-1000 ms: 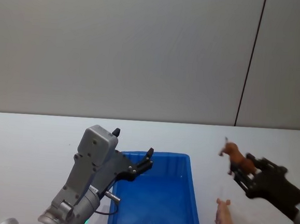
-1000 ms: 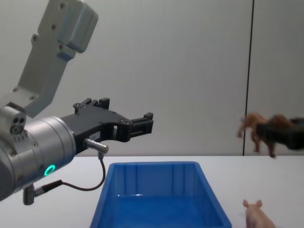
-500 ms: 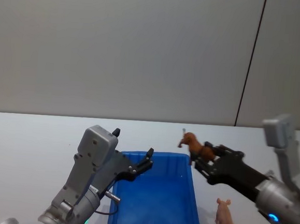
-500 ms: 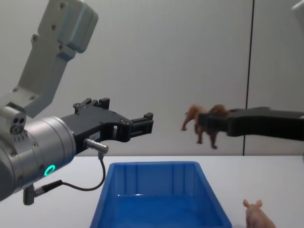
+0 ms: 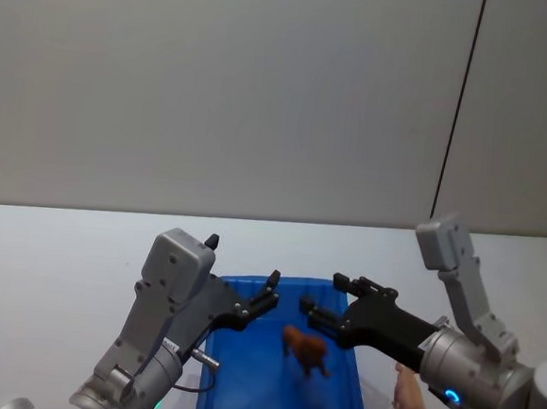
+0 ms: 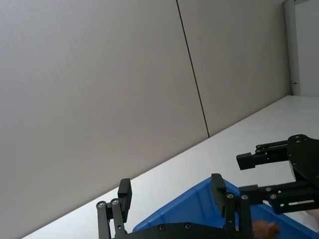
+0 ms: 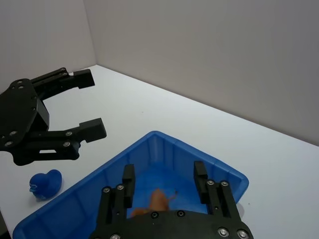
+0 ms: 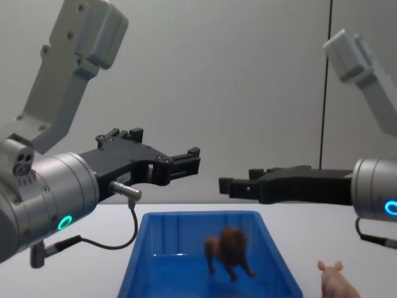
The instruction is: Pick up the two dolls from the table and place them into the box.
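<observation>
Two dolls, two places: the reddish-brown animal [image 5: 306,351] [image 8: 228,249] [image 7: 157,201] [image 6: 263,229] is inside the box [image 5: 250,383] [image 8: 186,233] [image 7: 99,184] [image 6: 184,209], just let go and still dropping, toward the right half. The pink pig [image 5: 410,405] [image 8: 337,282] is on the table [image 5: 51,263] [image 8: 80,261], just right of the box's near right corner and apart from its wall.

Your right gripper [image 5: 323,294] [image 8: 239,180] [image 7: 164,174] [image 6: 242,174] hangs over the far right part of the box with its fingers spread wide and nothing between them. The brown animal is below it, clear of both fingers. The arm comes in from the right, its grey elbow raised above the pig.

Your left gripper [image 5: 242,264] [image 8: 189,162] [image 6: 171,184] [image 7: 92,102] is held above the box's far left corner, pointing right toward the other gripper. Its fingers are parted too, and it carries nothing. The two grippers face each other across the box, apart from one another.

You can also see a small blue duck toy [image 7: 45,183] on the table just outside the box's left wall.
</observation>
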Robot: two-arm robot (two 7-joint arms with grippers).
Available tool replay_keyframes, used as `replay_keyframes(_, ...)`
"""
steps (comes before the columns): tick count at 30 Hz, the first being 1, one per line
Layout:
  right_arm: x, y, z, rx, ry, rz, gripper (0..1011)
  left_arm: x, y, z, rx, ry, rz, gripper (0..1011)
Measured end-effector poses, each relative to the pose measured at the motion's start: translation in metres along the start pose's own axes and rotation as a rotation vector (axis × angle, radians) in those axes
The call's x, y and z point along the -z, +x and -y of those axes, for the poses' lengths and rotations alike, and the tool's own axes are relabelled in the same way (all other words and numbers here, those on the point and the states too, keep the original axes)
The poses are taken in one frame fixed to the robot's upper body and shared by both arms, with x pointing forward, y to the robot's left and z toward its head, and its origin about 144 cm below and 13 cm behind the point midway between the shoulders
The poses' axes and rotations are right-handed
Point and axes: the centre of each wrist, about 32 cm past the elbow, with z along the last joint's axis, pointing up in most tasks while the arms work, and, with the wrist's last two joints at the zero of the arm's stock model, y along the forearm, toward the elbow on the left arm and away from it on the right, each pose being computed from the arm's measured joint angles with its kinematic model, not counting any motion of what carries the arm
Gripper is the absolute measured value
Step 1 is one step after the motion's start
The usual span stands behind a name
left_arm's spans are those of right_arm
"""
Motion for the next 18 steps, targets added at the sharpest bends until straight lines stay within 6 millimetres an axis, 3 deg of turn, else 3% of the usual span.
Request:
replay_keyframes(11,0.007,0.004,0.004,0.024,-0.014,0.018,980,0.000,0.000,0.000,0.000,0.000,0.000,1001)
replay_keyframes(18,0.011,0.010,0.022,0.074,-0.004,0.039,1001,0.000,0.000,0.000,0.000,0.000,0.000,1001)
